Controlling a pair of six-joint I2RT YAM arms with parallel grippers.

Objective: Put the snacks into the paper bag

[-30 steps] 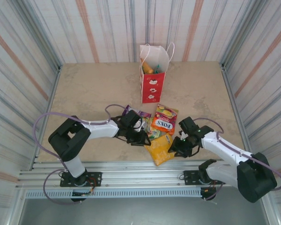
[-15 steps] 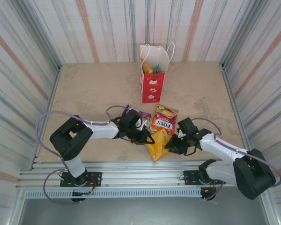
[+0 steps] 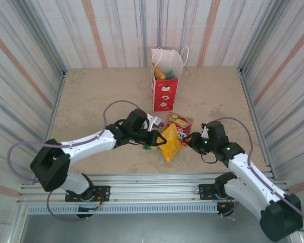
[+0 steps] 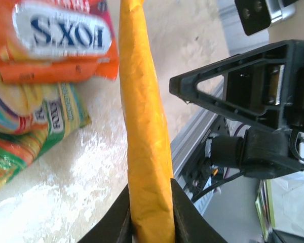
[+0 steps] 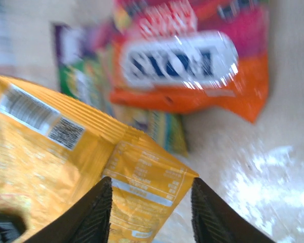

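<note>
1. Beige tabletop (image 3: 91, 106) runs out from the arm bases. Near its front, I have the left gripper (image 3: 159, 139) pinched tight on the orange-yellow packet (image 3: 171, 147), held on edge.
2. Just right of that packet, the right gripper (image 3: 191, 143) has its jaws apart and grips nothing.
3. Behind both lies the FOX'S packet (image 3: 178, 124).
4. Farthest back stands the paper bag (image 3: 164, 91), upright, with packets inside.
</note>
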